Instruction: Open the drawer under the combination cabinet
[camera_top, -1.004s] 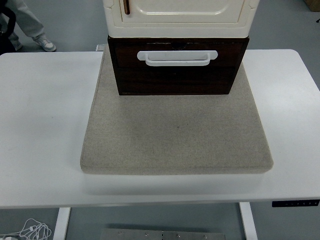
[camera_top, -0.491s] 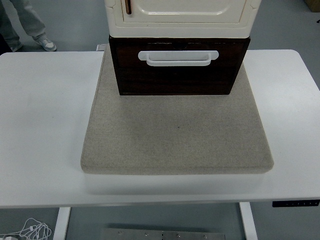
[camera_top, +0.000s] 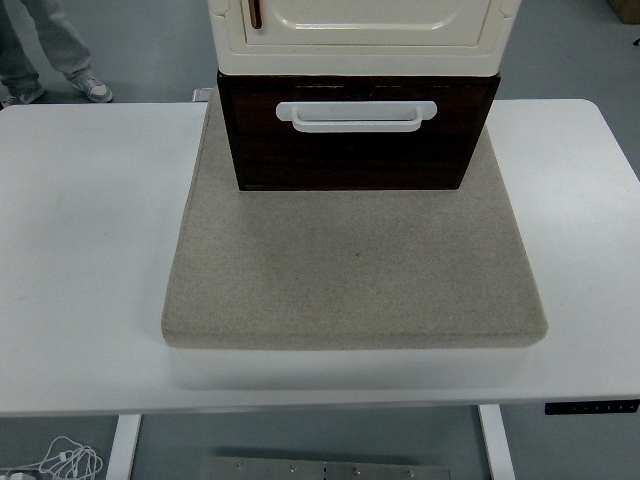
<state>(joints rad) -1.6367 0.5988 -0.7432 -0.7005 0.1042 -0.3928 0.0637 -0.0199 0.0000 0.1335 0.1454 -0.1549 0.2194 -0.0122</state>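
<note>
A cream cabinet (camera_top: 360, 35) stands at the back of the table, on top of a dark brown drawer (camera_top: 355, 150). The drawer front faces me and carries a white bar handle (camera_top: 356, 116) across its upper part. The drawer front sits flush under the cabinet. Both rest on a beige felt mat (camera_top: 350, 270). Neither of my hands shows in the head view.
The white table (camera_top: 80, 250) stretches out to both sides of the mat. A person's legs and shoes (camera_top: 60, 60) stand on the floor at the top left. A small brown knob (camera_top: 255, 12) is on the cabinet door.
The person at the top left has shifted slightly. The cabinet, drawer and mat have not moved.
</note>
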